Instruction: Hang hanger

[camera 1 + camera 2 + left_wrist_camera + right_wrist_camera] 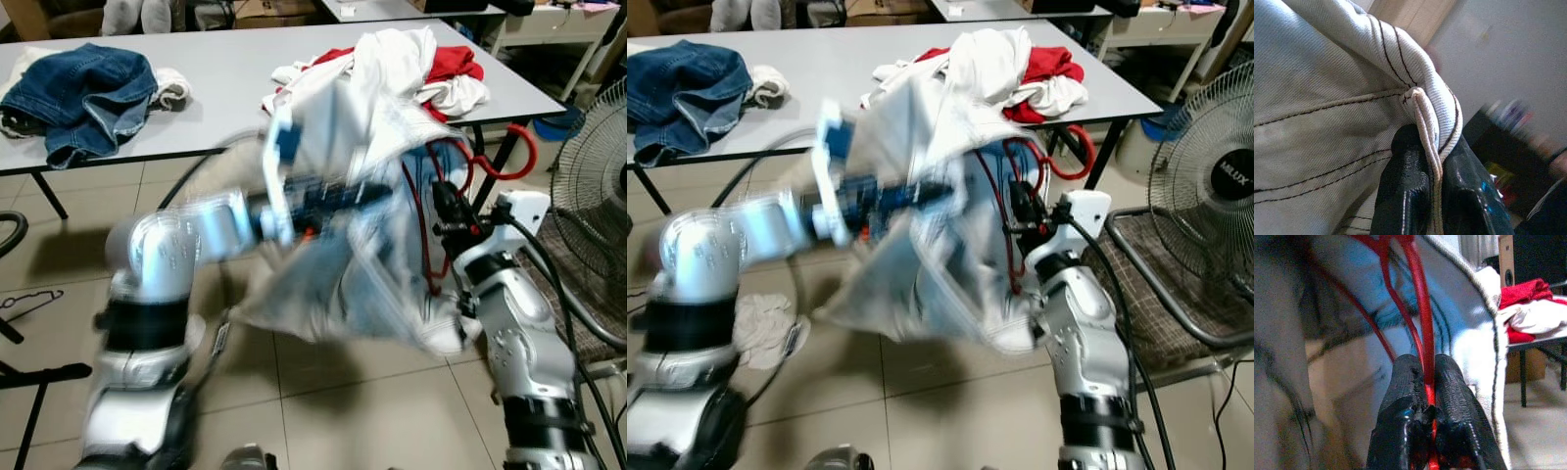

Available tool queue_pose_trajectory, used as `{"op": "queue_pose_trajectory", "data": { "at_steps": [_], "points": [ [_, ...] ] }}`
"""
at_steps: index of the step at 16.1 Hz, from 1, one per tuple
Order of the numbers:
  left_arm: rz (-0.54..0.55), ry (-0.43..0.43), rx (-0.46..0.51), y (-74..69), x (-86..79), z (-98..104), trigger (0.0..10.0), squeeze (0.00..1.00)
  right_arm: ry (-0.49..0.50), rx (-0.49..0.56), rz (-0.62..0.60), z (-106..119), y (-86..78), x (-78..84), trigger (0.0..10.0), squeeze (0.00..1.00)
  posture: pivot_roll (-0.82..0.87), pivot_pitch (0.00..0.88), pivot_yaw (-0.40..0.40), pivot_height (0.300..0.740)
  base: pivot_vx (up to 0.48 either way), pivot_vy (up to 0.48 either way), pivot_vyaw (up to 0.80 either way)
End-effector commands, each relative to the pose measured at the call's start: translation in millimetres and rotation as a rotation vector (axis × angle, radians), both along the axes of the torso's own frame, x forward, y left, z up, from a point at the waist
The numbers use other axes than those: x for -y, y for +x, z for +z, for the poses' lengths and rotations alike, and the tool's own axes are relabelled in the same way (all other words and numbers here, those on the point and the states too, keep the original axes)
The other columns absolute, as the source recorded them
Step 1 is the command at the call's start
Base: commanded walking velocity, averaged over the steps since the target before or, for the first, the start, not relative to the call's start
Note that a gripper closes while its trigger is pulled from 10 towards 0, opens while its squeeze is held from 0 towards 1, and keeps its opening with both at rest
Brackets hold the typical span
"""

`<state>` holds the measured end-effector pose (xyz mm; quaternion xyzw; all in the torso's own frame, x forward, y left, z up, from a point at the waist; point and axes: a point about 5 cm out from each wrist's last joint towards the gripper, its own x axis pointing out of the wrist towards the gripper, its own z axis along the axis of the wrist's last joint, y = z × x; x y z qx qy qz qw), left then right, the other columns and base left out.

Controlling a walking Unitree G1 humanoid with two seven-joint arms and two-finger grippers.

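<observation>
Right gripper [1430, 396] clamped on thin red plastic hanger [1420, 308], its wire rising from your fingers into the garment | left gripper [1432, 181] pinches pale stitched denim garment [1327, 98] at seam | hanger stiff, light, probably slick; cloth limp, grip seams.

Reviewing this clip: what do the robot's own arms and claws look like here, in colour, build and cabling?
Both arms are silver with rounded, ribbed joint housings and black bands between segments. The left arm is motion-blurred, with a blue part near its wrist. The right arm has a white wrist housing and black cables along it. Each claw, left claw and right claw, has two black, textured fingers.
</observation>
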<state>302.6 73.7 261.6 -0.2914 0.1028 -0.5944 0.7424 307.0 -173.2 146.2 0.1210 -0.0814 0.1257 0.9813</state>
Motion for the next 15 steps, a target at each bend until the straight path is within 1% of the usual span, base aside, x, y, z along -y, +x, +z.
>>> {"op": "queue_pose_trajectory", "data": {
  "at_steps": [1, 2, 3, 4, 5, 6, 7, 8, 9, 10, 11, 12, 13, 14, 15],
  "points": [
    [-0.024, -0.095, 0.007, -0.8, -3.9, 18.3, 0.0, 0.00, -0.015, 0.020, -0.020, 1.5, 2.5, 2.6, 10.0, 0.00, 0.00, 0.000, 0.007, 0.740, 0.000, 0.000, 0.00],
    [-0.010, -0.179, -0.021, 4.6, -10.3, 30.9, 0.0, 0.00, -0.044, 0.015, -0.011, -2.7, 2.2, 1.9, 10.0, 0.00, 0.00, 0.000, 0.004, 0.740, 0.000, 0.000, 0.00],
    [0.002, -0.214, -0.029, 7.9, -15.0, 36.6, 0.0, 0.00, -0.055, 0.012, -0.004, -4.7, 1.3, 1.6, 10.0, 0.00, 0.00, 0.000, 0.004, 0.740, 0.000, 0.000, 0.00],
    [0.034, -0.291, -0.061, 15.6, -25.8, 47.5, 0.0, 0.00, -0.073, 0.004, 0.004, -9.7, -1.4, 1.9, 10.0, 0.00, 0.00, 0.000, 0.004, 0.740, 0.000, 0.000, 0.00],
    [0.091, -0.379, -0.103, 24.2, -37.2, 57.4, 0.0, 0.00, -0.111, -0.015, 0.011, -19.0, -5.4, 3.3, 10.0, 0.00, 0.00, 0.000, 0.004, 0.740, 0.000, 0.000, 0.00],
    [0.111, -0.393, -0.114, 26.1, -40.1, 59.4, 0.0, 0.00, -0.124, -0.018, 0.015, -21.5, -6.2, 3.3, 10.0, 0.00, 0.00, 0.000, 0.002, 0.740, 0.000, 0.000, 0.00],
    [0.161, -0.427, -0.155, 31.6, -46.7, 62.2, 0.0, 0.00, -0.152, -0.026, 0.034, -26.4, -9.1, 2.1, 10.0, 0.00, 0.00, 0.000, 0.002, 0.740, 0.000, 0.000, 0.00],
    [0.291, -0.499, -0.250, 46.8, -62.3, 63.6, 0.0, 0.00, -0.196, -0.075, 0.076, -38.1, -17.0, 0.8, 10.0, 0.00, 0.00, 0.000, 0.002, 0.740, 0.000, 0.000, 0.00],
    [0.393, -0.498, -0.286, 55.0, -71.5, 60.9, 0.0, 0.00, -0.223, -0.115, 0.095, -46.4, -23.0, 1.3, 10.0, 0.00, 0.01, 0.000, 0.001, 0.740, 0.000, 0.000, 0.00],
    [0.514, -0.427, -0.301, 62.2, -81.2, 53.2, 0.0, 0.00, -0.241, -0.152, 0.120, -52.1, -29.4, 1.1, 10.0, 0.00, 0.01, 0.000, 0.002, 0.740, 0.000, 0.000, 0.00],
    [0.627, -0.337, -0.312, 68.2, -89.2, 42.7, 0.0, 0.00, -0.239, -0.180, 0.152, -52.8, -34.3, -0.5, 10.0, 0.00, 0.00, 0.000, 0.001, 0.740, 0.000, 0.000, 0.00],
    [0.768, -0.230, -0.314, 74.9, -98.1, 27.6, 0.0, 0.00, -0.226, -0.206, 0.194, -50.1, -39.0, -2.2, 10.0, 0.00, 0.00, 0.000, 0.002, 0.740, 0.000, 0.000, 0.00],
    [0.887, -0.130, -0.301, 79.6, -106.4, 13.9, 0.0, 0.00, -0.218, -0.220, 0.219, -46.6, -42.8, -2.3, 10.0, 0.00, 0.00, 0.000, 0.006, 0.740, 0.000, 0.000, 0.00],
    [0.986, 0.004, -0.253, 82.3, -115.1, -3.6, 0.0, 0.00, -0.214, -0.228, 0.193, -41.5, -44.4, 3.5, 10.0, 0.00, 0.00, 0.000, 0.008, 0.740, 0.000, 0.000, 0.00],
    [1.055, 0.123, -0.212, 83.5, -122.2, -19.0, 0.0, 0.00, -0.196, -0.233, 0.162, -36.7, -45.2, 10.0, 10.0, 0.00, -0.01, 0.000, 0.011, 0.740, 0.000, 0.000, 0.00]
  ]
}}
